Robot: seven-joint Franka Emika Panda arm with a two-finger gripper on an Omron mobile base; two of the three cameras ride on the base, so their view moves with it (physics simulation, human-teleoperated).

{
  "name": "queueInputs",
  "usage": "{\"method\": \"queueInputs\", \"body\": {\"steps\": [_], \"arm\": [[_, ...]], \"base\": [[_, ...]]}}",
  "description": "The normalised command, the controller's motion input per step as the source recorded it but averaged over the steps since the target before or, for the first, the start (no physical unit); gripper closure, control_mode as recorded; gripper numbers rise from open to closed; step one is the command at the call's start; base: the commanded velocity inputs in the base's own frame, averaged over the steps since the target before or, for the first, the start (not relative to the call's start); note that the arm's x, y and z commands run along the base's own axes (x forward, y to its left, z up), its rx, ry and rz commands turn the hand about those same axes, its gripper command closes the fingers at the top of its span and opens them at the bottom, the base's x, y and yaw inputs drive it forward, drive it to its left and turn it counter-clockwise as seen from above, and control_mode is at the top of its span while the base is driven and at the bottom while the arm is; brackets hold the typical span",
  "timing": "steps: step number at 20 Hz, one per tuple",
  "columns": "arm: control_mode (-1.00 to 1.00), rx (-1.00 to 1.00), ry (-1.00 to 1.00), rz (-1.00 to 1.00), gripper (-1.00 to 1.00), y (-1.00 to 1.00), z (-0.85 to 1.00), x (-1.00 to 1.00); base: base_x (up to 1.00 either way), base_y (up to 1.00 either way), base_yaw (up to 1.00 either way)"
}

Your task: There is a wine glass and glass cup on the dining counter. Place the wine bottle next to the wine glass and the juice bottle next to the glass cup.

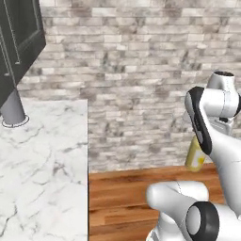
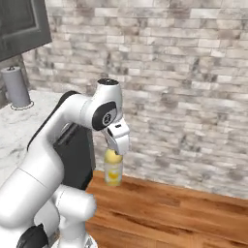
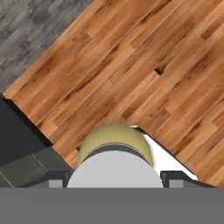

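The pincer (image 2: 114, 157) is clamped on the juice bottle (image 2: 113, 172), holding it upright above the wooden floor (image 2: 184, 208), low and left of centre in the right base view. From the hand camera, the bottle's yellow shoulder (image 3: 114, 142) sits bottom centre. A marble counter (image 1: 42, 174) fills the left base view's lower left.

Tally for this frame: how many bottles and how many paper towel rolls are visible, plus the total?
Bottles: 1, the juice bottle, held in the end effector above the wood floor.
Paper towel rolls: 1, the grey roll upright on the marble counter.
Total: 2
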Motion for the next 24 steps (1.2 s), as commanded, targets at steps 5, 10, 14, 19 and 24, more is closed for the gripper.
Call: {"method": "queueInputs", "body": {"steps": [5,10,14,19,24], "arm": [[1.0,0.0,0.0,0.0,1.0,0.0,0.0,0.0],[1.0,0.0,0.0,0.0,1.0,0.0,0.0,0.0],[1.0,0.0,0.0,0.0,1.0,0.0,0.0,0.0],[1.0,0.0,0.0,0.0,1.0,0.0,0.0,0.0],[1.0,0.0,0.0,0.0,1.0,0.0,0.0,0.0]], "base": [[0.0,0.05,-1.0],[0.0,0.05,-1.0],[0.0,0.04,-1.0],[0.0,0.0,-1.0],[0.19,0.11,-0.69]]}}
